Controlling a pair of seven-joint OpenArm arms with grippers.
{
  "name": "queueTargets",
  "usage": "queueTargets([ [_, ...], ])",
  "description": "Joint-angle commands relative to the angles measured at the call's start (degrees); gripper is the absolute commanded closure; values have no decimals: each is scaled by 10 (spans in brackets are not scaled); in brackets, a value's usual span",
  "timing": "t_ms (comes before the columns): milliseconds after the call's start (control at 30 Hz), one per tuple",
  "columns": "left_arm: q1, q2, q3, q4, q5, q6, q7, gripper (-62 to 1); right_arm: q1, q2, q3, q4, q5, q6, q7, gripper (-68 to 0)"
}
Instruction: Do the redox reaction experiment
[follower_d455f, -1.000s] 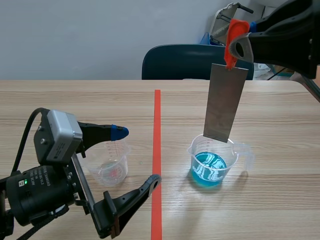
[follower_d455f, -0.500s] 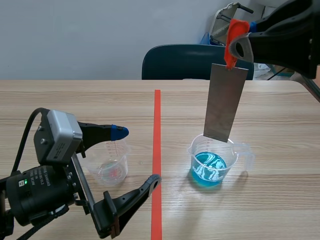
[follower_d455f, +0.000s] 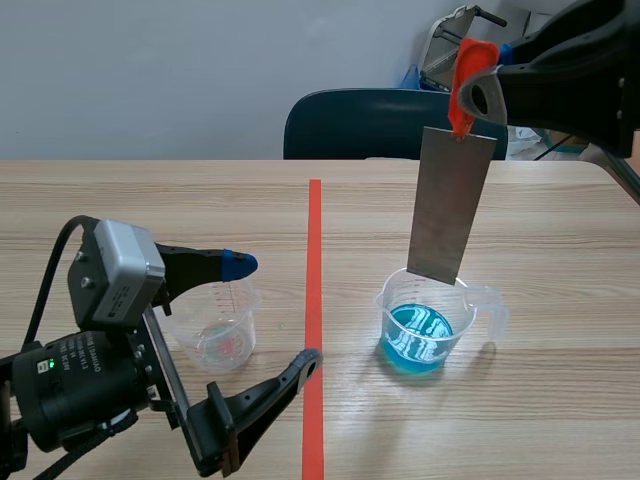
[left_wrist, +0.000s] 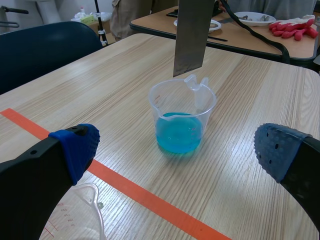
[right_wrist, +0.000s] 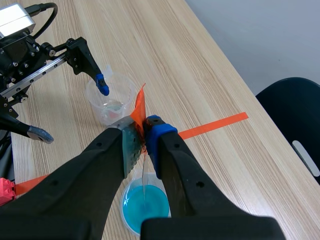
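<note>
There were 2 clear cups: 1 blue-liquid cup (follower_d455f: 425, 328) on the right and 1 nearly empty cup (follower_d455f: 215, 338) on the left, by the left gripper's (follower_d455f: 275, 312) wide-apart fingers. The right gripper (right_wrist: 142, 127) clamped 1 metal plate (follower_d455f: 450, 205) hanging over the blue-liquid cup. An orange tab (follower_d455f: 465, 80) hid a small part of the plate's top edge.

Grey metal plate (follower_d455f: 449, 205), blue liquid (follower_d455f: 418, 335), orange-red tape (follower_d455f: 314, 300)

Raised right tool (follower_d455f: 468, 95) clamps metal sheet (follower_d455f: 448, 205) above blue-liquid beaker (follower_d455f: 420, 330); left tool (follower_d455f: 275, 312) spread by clear beaker (follower_d455f: 215, 338).
</note>
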Motion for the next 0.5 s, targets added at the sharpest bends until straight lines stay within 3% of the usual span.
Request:
queueTargets([
  [0, 0, 3, 0, 14, -2, 0, -6, -623, 7, 8, 8, 8, 6, 4, 7, -6],
  [467, 0, 3, 0, 13, -2, 0, 9, -623, 7, 8, 8, 8, 6, 4, 7, -6],
])
